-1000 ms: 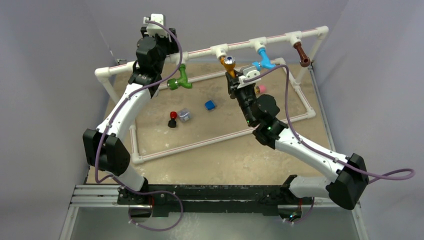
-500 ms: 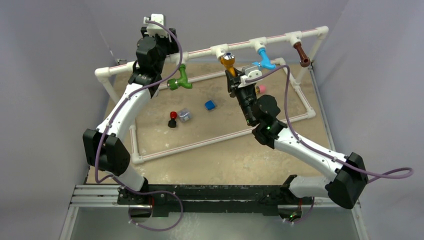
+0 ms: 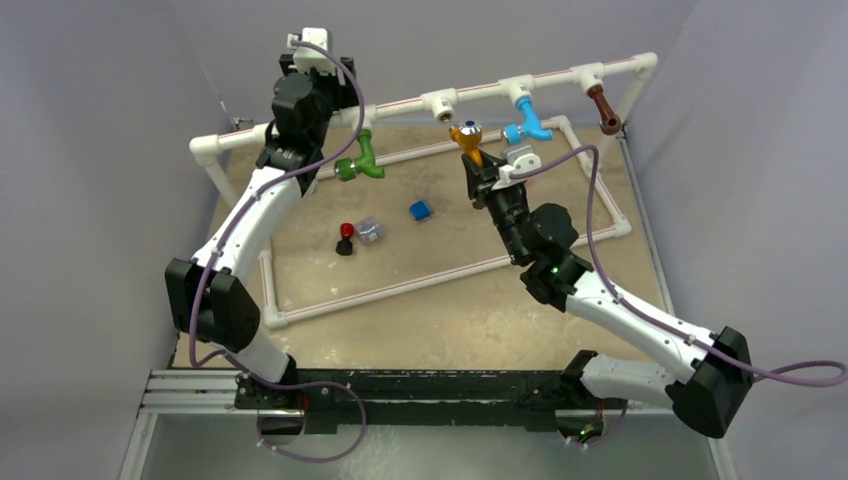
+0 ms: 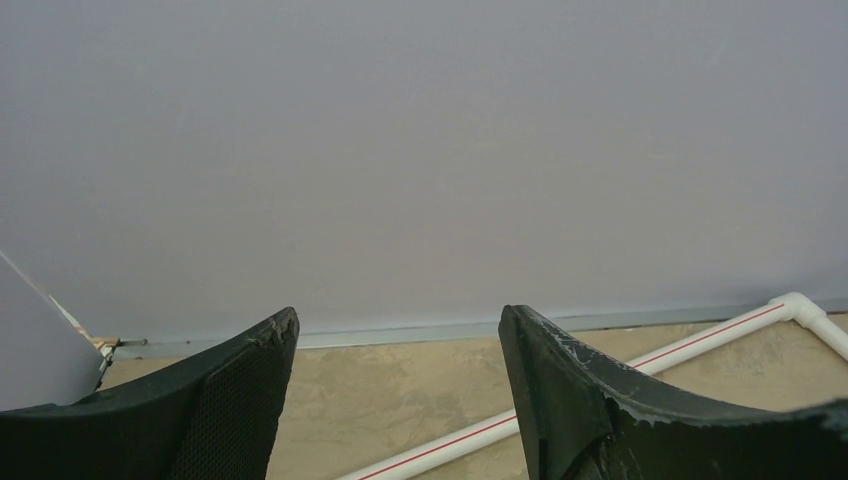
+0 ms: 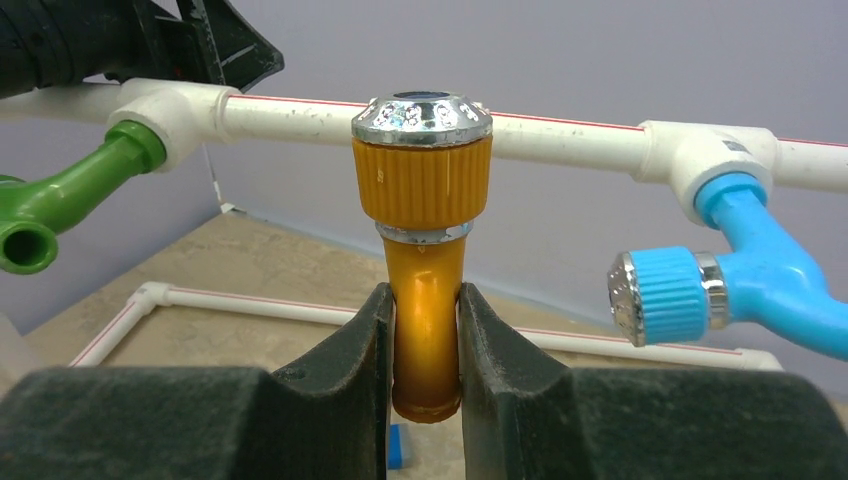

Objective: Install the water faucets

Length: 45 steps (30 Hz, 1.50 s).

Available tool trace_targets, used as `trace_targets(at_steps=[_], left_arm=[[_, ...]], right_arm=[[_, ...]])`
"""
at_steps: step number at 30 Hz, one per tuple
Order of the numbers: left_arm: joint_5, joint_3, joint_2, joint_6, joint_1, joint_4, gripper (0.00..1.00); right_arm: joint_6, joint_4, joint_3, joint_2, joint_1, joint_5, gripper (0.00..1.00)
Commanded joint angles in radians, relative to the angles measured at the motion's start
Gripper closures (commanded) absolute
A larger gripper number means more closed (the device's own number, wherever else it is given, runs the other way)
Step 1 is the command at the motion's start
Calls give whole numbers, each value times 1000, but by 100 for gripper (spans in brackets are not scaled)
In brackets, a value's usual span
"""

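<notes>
**Writing and labels.** No brand name can be read. The orange faucet (image 5: 424,200) has embossed marks on its chrome cap and a small mark on its ridged collar, all too small to make out.

**Left arm.** It reaches up and away to the white pipe rail (image 3: 400,104) just left of the green faucet's tee. The left pincer (image 4: 397,320) faces the back wall. Its fingers (image 4: 250,390) stand wide apart with nothing between them.

**Right arm.** It stretches forward from the near right corner toward the middle of the rail. The right pincer (image 5: 424,296) is narrow and clamps the smooth lower stem of the orange faucet.

**Orange faucet.** It stands upright in that grip with its cap and collar above the fingertips. From above it sits just near of the open white tee (image 3: 440,101), apart from it.

**Other faucets.**
- The green faucet (image 3: 358,160) hangs from the tee left of the open one.
- The blue faucet (image 3: 525,122) hangs from the tee to its right.
- The brown faucet (image 3: 603,108) hangs from the tee at the far right.

**Tabletop (image 3: 450,310).**
- A white pipe frame (image 3: 400,280) lies flat on it.
- Inside the frame sit a red-and-black piece (image 3: 345,238), a clear cube (image 3: 369,231) beside it, and a blue block (image 3: 420,210).
</notes>
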Motion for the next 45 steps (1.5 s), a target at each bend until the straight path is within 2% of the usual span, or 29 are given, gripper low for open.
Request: trace_targets(at_steps=[1,11,15,20,23,27,32,34,40,42,45], left_arm=[[4,2,29,0,-9,-117,27],[-32,214,64,44,-9,-75,25],[12,274,44,45,-9,-49,25],[100,269,-38,4,-9,-16,25],[191,273,-89,-65,-9,-88,26],[357,259,-167,-165,-9,-262,26],[603,231,-265,-265,-9,-495,27],[732,194,-313,-313,-9,-536,27],[1041,-96,-502,-530,-11,-434,27],[1128,-166,-547,-550,-11,-439,26],[1185,-235,-612,-561,-11,-482,27]], right_arm=[[34,5,-22,-73,-4,-37,100],[113,-144,-54,-206,-5,-179,100],[148,-200,-74,-264,-5,-232,100],[201,-240,-113,-331,-4,-304,100],[238,-259,-127,-358,-4,-351,100],[274,-287,-120,-378,-4,-441,100],[329,-350,-118,-403,-4,-582,100],[360,-370,-122,-415,-5,-637,100],[508,-351,-161,-456,-5,-800,100],[579,-352,-166,-463,-5,-819,100],[667,-351,-175,-458,-6,-883,100]])
